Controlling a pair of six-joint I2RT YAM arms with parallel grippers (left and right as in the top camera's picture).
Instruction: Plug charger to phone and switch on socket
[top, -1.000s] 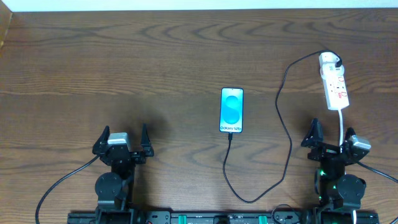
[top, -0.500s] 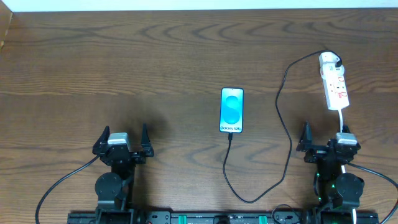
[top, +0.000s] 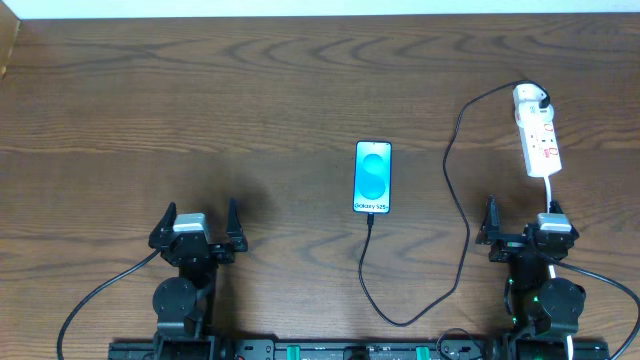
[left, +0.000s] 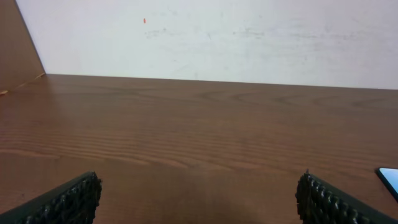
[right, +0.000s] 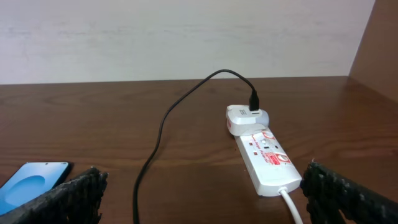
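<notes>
Overhead, the phone (top: 373, 177) lies face-up on the desk (top: 200, 100). The charger (top: 462, 215) loops from the phone's near edge round to the socket (top: 538, 140), right of the phone. I cannot tell whether its tip is seated. Left fingers (left: 68, 199) and right fingers (right: 348, 193) gape wide and empty, nearer than the phone, at rest.

Robot test bench: bare wood-grain counter (top: 280, 90), plain white wall (left: 217, 37), two arms mounted at one edge.
</notes>
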